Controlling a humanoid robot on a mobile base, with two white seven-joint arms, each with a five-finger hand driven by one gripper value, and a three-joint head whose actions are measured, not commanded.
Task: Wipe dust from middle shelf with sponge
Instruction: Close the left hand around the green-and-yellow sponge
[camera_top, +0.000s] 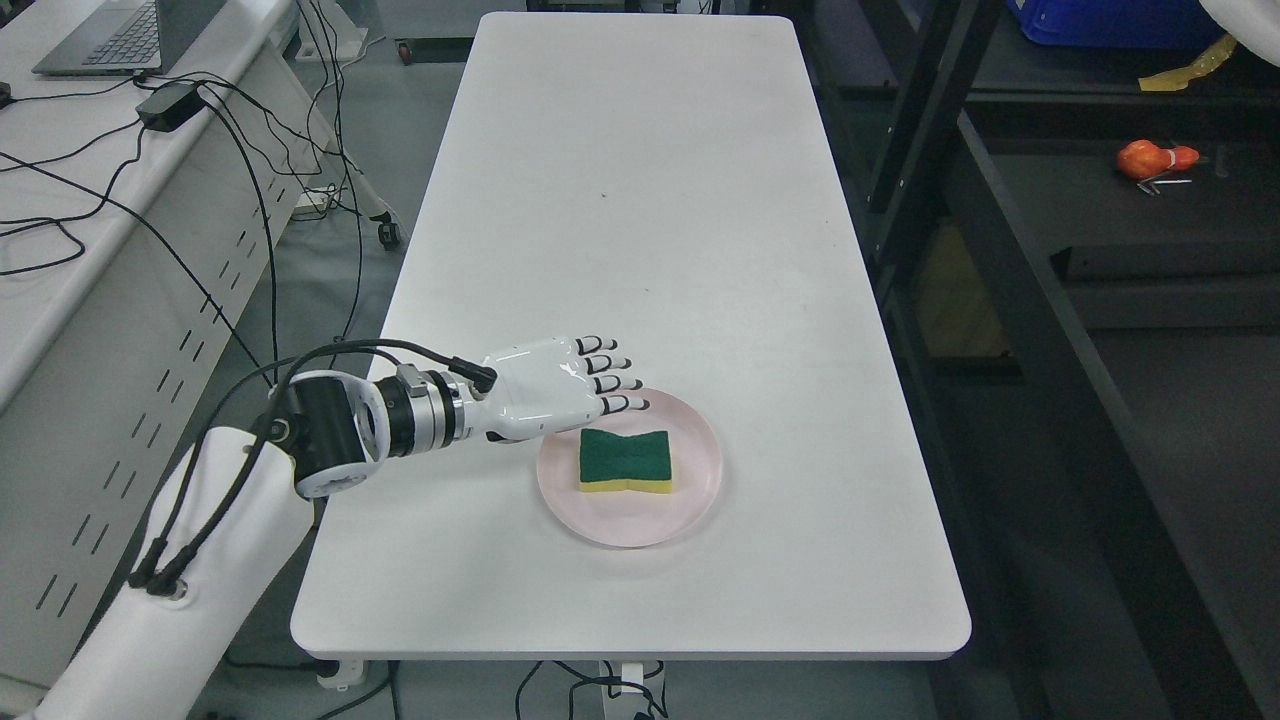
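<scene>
1. Green-topped sponge (626, 461) with a yellow base lies flat on a pink plate (690, 495), scrubber side up, roughly centred on the plate.
2. Plate sits on the white desk (640, 200), in the near half, slightly left of the desk's middle line.
3. Left hand (560, 385) comes in from lower left on a white arm, with a black wrist joint and a metal cuff behind the palm.
4. Left hand is open: fingers (620, 383) straight, held side by side, pointing right, gripping nothing.
5. Fingertips reach over the plate's upper left rim; the hand is just beside the sponge's upper left corner. Cannot tell whether it touches the plate; no contact with the sponge visible.
6. Black cables run along the left forearm to the wrist.
7. Right arm not visible.
8. Dark shelf unit (1010, 260) stands along the desk's right side; an orange object (1150, 158) lies on one of its levels, far right, well apart from the sponge.
9. Second white desk (90, 230) on the left carries a laptop (110, 35), a black power brick (170, 103) and loose black cables.
10. Rest of the main desk's top is bare white.
</scene>
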